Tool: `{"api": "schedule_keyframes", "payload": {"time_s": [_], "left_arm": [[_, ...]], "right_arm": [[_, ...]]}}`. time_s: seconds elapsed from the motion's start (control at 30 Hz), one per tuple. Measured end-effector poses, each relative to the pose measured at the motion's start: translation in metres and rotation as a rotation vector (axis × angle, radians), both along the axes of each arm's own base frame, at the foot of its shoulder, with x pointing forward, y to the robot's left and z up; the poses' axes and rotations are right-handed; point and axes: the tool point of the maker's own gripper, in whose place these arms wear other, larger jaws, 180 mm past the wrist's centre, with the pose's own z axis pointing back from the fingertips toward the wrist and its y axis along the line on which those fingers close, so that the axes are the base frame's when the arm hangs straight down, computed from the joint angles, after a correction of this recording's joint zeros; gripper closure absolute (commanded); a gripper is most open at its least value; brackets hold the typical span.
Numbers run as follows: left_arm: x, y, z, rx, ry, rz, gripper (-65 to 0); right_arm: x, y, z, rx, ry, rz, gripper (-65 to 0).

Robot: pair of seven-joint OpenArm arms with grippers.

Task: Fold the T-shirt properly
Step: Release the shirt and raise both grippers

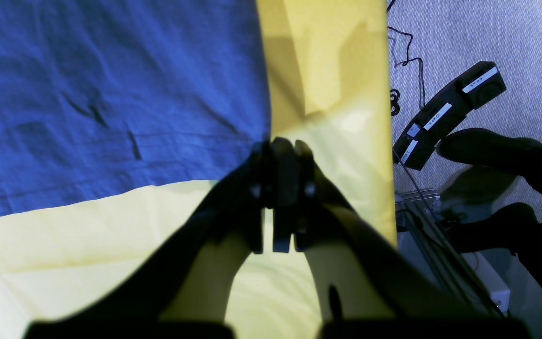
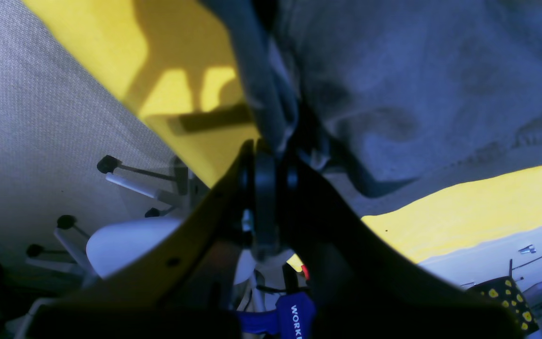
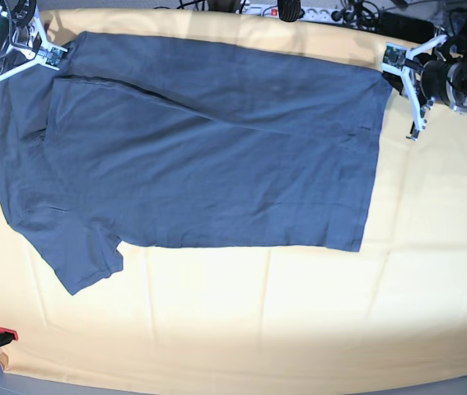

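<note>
The dark slate-blue T-shirt (image 3: pixel 208 148) lies spread flat on the yellow-orange cloth (image 3: pixel 299 313), neck end to the left and hem to the right. One sleeve (image 3: pixel 85 255) points to the front left. My right gripper (image 3: pixel 48 51) is at the far left corner; in the right wrist view it (image 2: pixel 271 146) is shut on bunched shirt fabric (image 2: pixel 417 70). My left gripper (image 3: pixel 399 70) is at the far right hem corner; in the left wrist view it (image 1: pixel 280 143) is shut with its tips on the corner of the shirt (image 1: pixel 111 94).
The yellow cloth's edge (image 1: pixel 388 141) runs just right of my left gripper, with grey carpet, black labelled pedals (image 1: pixel 450 113) and a dark shoe (image 1: pixel 487 146) beyond. A white chair base (image 2: pixel 125 240) stands below the table's other side. A power strip (image 3: pixel 299 10) lies at the back edge.
</note>
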Motion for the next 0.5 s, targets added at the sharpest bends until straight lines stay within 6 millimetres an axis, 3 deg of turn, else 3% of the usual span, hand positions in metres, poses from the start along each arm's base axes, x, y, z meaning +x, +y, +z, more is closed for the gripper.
{"api": "schedule_keyframes", "payload": {"time_s": [0.13,0.3,0.5], "left_arm": [[0.000,0.000,0.000,0.001,0.000,0.000,0.0],[0.000,0.000,0.000,0.000,0.000,0.000,0.0],[0.000,0.001,0.000,0.008,-0.002,0.001,0.0]], "right_arm": [[0.002,0.002,0.002,0.002,-0.013,-0.001,0.0],[0.013,0.019,0.013,0.035,-0.074,0.031,0.0],[0.065,-0.004,0.045,-0.066,-0.338,-0.016,0.0]]}}
